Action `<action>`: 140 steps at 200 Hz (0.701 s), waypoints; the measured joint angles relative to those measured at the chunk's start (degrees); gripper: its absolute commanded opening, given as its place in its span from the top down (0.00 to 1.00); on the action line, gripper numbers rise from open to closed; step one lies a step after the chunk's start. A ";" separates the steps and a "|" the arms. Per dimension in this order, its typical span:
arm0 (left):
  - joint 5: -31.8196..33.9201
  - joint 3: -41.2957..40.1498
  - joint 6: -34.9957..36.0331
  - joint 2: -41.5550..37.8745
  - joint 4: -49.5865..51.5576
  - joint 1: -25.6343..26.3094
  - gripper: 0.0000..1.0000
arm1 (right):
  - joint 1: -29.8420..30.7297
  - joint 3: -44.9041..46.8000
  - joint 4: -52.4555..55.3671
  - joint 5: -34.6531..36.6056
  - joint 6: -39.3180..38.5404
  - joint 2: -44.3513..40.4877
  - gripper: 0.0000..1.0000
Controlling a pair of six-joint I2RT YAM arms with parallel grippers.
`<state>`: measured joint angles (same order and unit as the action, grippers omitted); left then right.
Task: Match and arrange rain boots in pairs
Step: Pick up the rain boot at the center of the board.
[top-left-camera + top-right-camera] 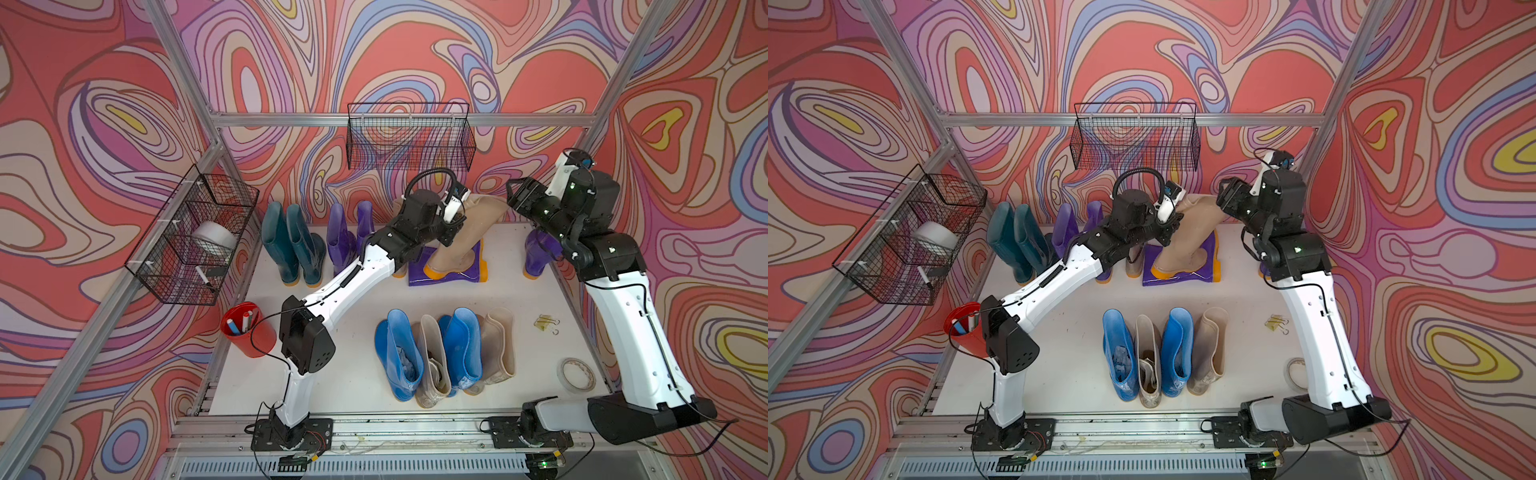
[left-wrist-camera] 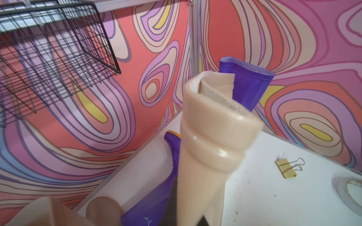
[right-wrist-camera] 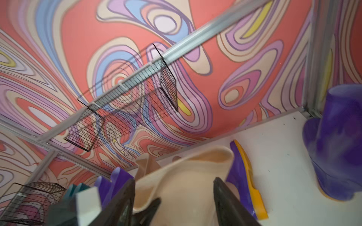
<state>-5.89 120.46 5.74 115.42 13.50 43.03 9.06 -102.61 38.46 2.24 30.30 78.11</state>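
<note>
Left tool (image 1: 456,219) clamped on tilted beige boot (image 1: 459,247), right tool (image 1: 513,194) apart near its cuff.

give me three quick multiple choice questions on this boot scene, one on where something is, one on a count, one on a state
1. Where is the purple boot with its orange sole showing?
A upright in the front row
B flat on the table, under the tilted beige boot
C upright against the back wall

2. How many bright blue boots stand in the front row?
A one
B four
C two

3. How is the left gripper?
A shut on the tilted beige boot's shaft
B open, clear of every boot
C shut on the purple boot

Key:
1 B: both top views show it lying beneath the beige one.
2 C: two blue alternate with the two front beige boots.
3 A: the left wrist view shows the shaft pinched flat.
</note>
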 measured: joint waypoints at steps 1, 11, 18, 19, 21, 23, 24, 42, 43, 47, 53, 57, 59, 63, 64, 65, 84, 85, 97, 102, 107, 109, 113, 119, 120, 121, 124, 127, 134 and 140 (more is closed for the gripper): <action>0.04 0.13 0.00 0.04 0.02 0.00 1.00 | -0.24 0.37 0.13 -0.04 0.00 -0.02 0.36; 1.14 1.64 -0.04 0.55 0.55 0.00 1.00 | -1.64 2.49 0.76 -0.57 0.00 -0.11 0.37; 1.88 2.73 -0.15 0.90 0.96 0.00 1.00 | -2.78 4.17 1.01 -1.03 0.04 -0.11 0.38; 1.97 2.86 -0.17 0.94 1.03 0.00 1.00 | -2.89 4.35 1.01 -1.11 0.04 -0.11 0.38; 2.08 3.13 -0.17 1.01 1.16 0.00 1.00 | -3.19 4.90 1.07 -1.29 0.07 -0.13 0.38; 2.32 3.45 -0.20 1.14 1.27 0.00 1.00 | -3.37 5.22 1.16 -1.40 0.13 -0.13 0.38; 2.40 3.56 -0.20 1.18 1.29 0.00 1.00 | -3.45 5.40 1.22 -1.44 0.11 -0.13 0.38; 3.89 6.88 -0.24 2.43 2.75 0.00 1.00 | -5.38 9.88 1.25 -2.47 0.17 -0.11 0.39; 3.91 7.02 -0.26 2.47 2.84 0.00 1.00 | -5.49 10.27 1.22 -2.56 0.17 -0.11 0.39; 4.20 7.56 -0.26 2.67 3.04 0.00 1.00 | -5.73 11.04 1.22 -2.73 0.15 -0.11 0.39; 4.55 8.13 -0.28 2.91 3.28 0.00 1.00 | -6.12 12.44 1.31 -3.17 0.13 -0.04 0.40; 4.70 8.37 -0.37 3.04 3.43 0.00 1.00 | -6.38 13.22 1.33 -3.43 0.09 -0.02 0.40; 4.83 8.50 -0.39 3.10 3.50 0.00 1.00 | -6.49 13.57 1.33 -3.54 0.04 0.04 0.40; 5.01 8.66 -0.39 3.15 3.56 0.00 1.00 | -6.75 14.34 1.22 -3.89 -0.02 0.07 0.40; 5.05 8.68 -0.39 3.17 3.56 0.00 1.00 | -6.80 14.49 1.20 -3.96 -0.02 0.09 0.40; 5.14 8.72 -0.42 3.19 3.61 0.00 1.00 | -6.82 14.64 1.18 -4.02 -0.07 0.11 0.40; 6.23 8.98 -0.42 3.34 4.20 -0.02 1.00 | -7.98 17.25 0.90 -5.77 -0.79 1.33 0.41; 6.27 8.98 -0.42 3.37 4.22 -0.02 1.00 | -8.00 17.33 0.90 -5.86 -0.83 1.46 0.41; 6.69 9.14 -0.42 3.50 4.66 -0.02 1.00 | -8.66 18.12 0.63 -6.91 -1.53 3.21 0.42; 6.88 9.25 -0.42 3.52 4.85 -0.02 1.00 | -8.79 18.43 0.26 -7.39 -1.92 4.11 0.42; 7.13 9.33 -0.42 3.56 5.07 -0.02 1.00 | -8.92 18.75 -0.04 -7.76 -2.34 5.11 0.42; 7.26 9.38 -0.39 3.58 5.14 -0.02 1.00 | -8.98 18.82 -0.11 -7.89 -2.43 5.40 0.42; 7.41 9.51 -0.42 3.61 5.33 -0.02 1.00 | -9.05 19.02 -0.31 -8.13 -2.75 6.36 0.43; 7.65 9.79 -0.39 3.65 5.62 0.00 1.00 | -9.11 19.17 -0.46 -8.52 -3.32 7.82 0.43; 7.65 9.84 -0.39 3.67 5.66 -0.02 1.00 | -9.11 19.19 -0.50 -8.57 -3.43 8.04 0.43; 7.67 9.88 -0.39 3.67 5.70 -0.02 1.00 | -9.11 19.21 -0.50 -8.63 -3.50 8.22 0.43; 7.78 10.08 -0.39 3.74 5.88 -0.02 1.00 | -9.14 19.28 -0.59 -8.79 -3.69 8.92 0.43; 7.89 10.21 -0.39 3.74 5.97 -0.02 1.00 | -9.14 19.30 -0.63 -9.01 -3.98 9.57 0.44; 8.04 10.47 -0.39 3.74 6.10 -0.02 1.00 | -9.14 19.32 -0.74 -9.44 -4.61 11.28 0.45; 8.26 10.82 -0.39 3.74 6.23 0.00 1.00 | -9.16 19.32 -0.85 -9.86 -5.18 12.59 0.47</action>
<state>2.37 131.28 5.34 119.15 19.73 43.03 -0.10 -83.29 37.60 -7.62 25.12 90.70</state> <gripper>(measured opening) 0.064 0.554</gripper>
